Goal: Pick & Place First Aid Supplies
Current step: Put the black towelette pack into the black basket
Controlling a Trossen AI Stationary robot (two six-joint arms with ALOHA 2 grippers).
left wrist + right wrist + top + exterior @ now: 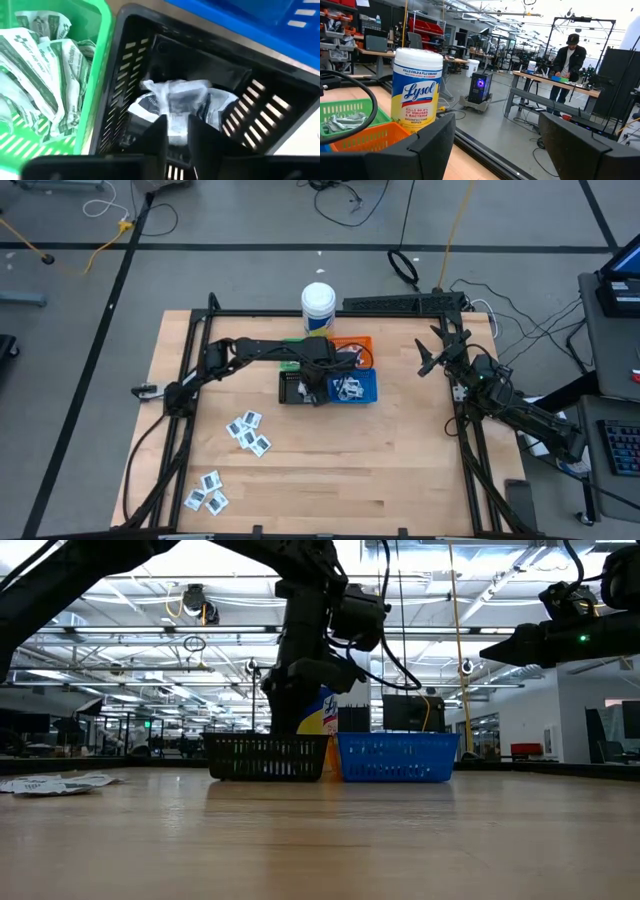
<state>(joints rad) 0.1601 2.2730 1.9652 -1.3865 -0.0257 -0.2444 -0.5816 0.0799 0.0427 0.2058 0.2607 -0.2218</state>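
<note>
My left gripper [177,132] points straight down into the black bin [125,30], its fingers a narrow gap apart. A crumpled white packet with dark print [175,102] lies in that bin, under and between the fingertips. In the high view the gripper [315,385] hangs over the black bin [295,390], beside the blue bin [358,387]. The green bin [95,75] holds several pale-green printed packets [35,75]. Loose white sachets [248,432] lie flat on the table's near left. My right gripper [497,145] waits open at the table's right, holding nothing. My left gripper stands with one fingertip [157,131] on either side of the crumpled packet's near part [176,122], coming from above. The packet rests in the black bin. I cannot tell whether the fingers touch it.
The white Lysol tub [318,308] stands behind the bins, next to the orange bin [355,345]. A second heap of sachets [207,492] lies near the front left corner. The blue bin holds white packets [350,388]. A person [570,55] stands at a bench beyond the table.
</note>
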